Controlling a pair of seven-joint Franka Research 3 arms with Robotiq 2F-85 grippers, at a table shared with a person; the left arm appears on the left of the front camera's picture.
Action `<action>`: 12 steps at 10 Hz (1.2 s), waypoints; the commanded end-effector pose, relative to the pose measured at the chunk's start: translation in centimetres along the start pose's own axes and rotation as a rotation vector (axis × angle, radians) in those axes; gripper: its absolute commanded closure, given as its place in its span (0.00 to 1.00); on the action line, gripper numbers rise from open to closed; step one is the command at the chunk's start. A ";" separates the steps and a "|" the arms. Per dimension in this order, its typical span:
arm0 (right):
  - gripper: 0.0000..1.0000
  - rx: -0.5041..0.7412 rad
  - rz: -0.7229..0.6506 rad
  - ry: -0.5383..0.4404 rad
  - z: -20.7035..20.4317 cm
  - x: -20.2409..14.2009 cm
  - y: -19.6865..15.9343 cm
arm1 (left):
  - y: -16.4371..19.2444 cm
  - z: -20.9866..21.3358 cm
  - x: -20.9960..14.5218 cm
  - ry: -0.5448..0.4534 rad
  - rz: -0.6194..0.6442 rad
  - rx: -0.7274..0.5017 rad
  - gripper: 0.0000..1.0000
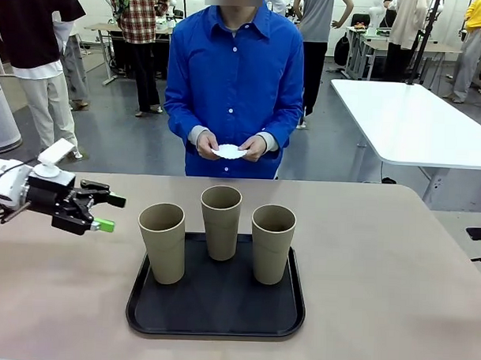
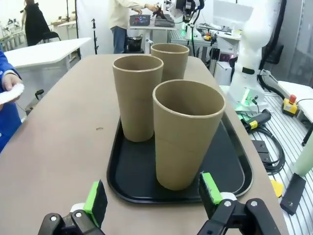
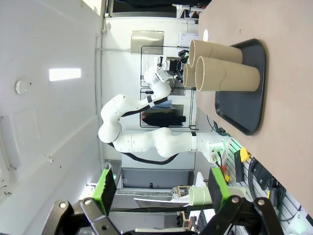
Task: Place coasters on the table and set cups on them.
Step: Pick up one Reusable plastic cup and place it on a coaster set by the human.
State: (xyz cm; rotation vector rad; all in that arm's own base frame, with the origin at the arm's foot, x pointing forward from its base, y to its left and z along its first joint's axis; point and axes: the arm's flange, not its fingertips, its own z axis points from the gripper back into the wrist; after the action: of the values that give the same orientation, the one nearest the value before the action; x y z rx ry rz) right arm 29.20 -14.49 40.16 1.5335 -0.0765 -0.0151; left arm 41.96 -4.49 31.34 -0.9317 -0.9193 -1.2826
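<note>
Heads up, you can't really count the coasters (image 1: 230,152). The person's hands (image 1: 256,146) at the far side of the table (image 1: 379,272) hold them in a stack by the edges, and in your left wrist view they're cut off at the frame edge. In that same view the near cup (image 2: 188,134) blocks part of the two behind it.

All three cups (image 1: 221,221) stand upright on the black tray (image 1: 215,328), not on coasters. Your left gripper (image 1: 110,212) hovers just left of the tray with its fingers spread wide and nothing between them. It's aimed at the near cup, close but not touching. The coasters are well apart from it, across the table.

Your right gripper (image 3: 161,186) is spread and empty too, well back from the tray, and its view is rolled sideways. A white glossy table (image 1: 408,119) stands behind the person.
</note>
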 end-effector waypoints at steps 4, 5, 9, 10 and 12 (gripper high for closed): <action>0.00 0.011 0.005 -0.002 0.0 0.1 0.1 | -1.0 -2.7 -1.2 0.048 0.012 -0.047 0.00; 0.00 0.011 0.005 -0.002 0.0 0.1 0.1 | -0.9 -2.7 -0.9 0.086 0.036 0.025 0.00; 0.00 0.011 0.005 -0.002 0.0 0.1 0.1 | -1.1 -2.9 -0.8 0.029 0.013 -0.060 0.00; 0.00 0.011 0.005 -0.002 0.0 0.1 0.1 | -1.1 -2.9 -0.8 0.029 0.013 -0.060 0.00; 0.00 0.011 0.005 -0.002 0.0 0.1 0.1 | -1.6 -3.5 -1.5 0.025 0.004 -0.122 0.00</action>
State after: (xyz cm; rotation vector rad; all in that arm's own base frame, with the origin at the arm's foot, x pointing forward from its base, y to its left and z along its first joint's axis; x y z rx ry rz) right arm 29.20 -14.49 40.16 1.5335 -0.0766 -0.0152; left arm 40.74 -7.26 29.36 -0.9682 -0.8405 -1.3208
